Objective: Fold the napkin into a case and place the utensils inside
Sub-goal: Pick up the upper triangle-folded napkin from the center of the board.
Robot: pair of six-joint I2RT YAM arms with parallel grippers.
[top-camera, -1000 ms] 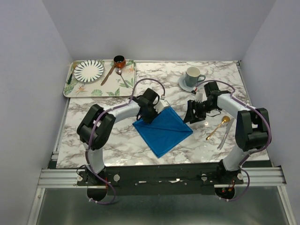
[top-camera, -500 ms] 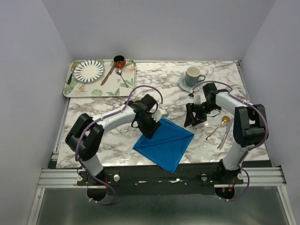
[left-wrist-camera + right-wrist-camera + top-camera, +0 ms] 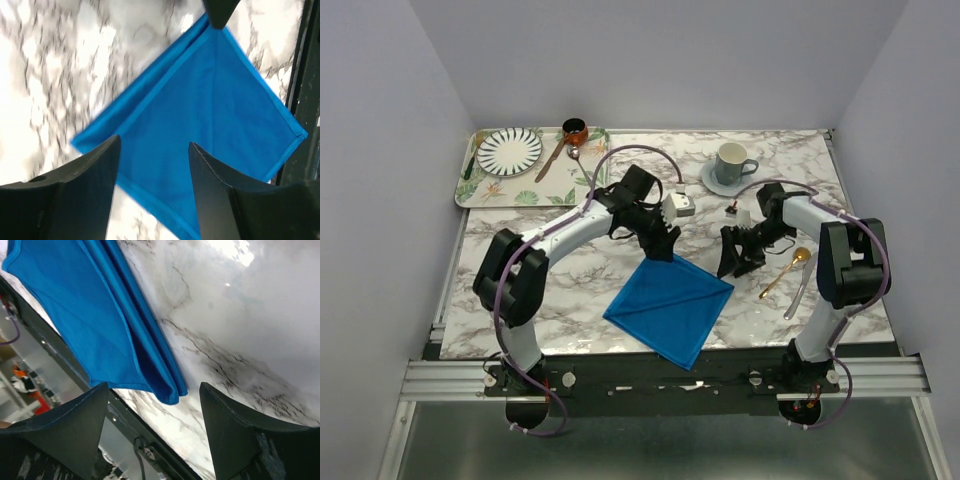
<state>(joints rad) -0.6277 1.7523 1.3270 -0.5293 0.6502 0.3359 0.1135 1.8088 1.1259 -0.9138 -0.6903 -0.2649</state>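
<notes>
Both left tool (image 3: 152, 145) and right tool (image 3: 152, 387) gaped empty; wrist and top views showed the napkin (image 3: 215, 115) doubled; left tool had lifted off it

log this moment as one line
napkin: folded, flat | left gripper: open above napkin | right gripper: open, empty | gold spoon, silver knife: on table, outside napkin

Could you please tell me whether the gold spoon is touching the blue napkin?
Apart. The top external view shows a strip of bare marble table between the napkin and the gold spoon, which lies further right.
</notes>
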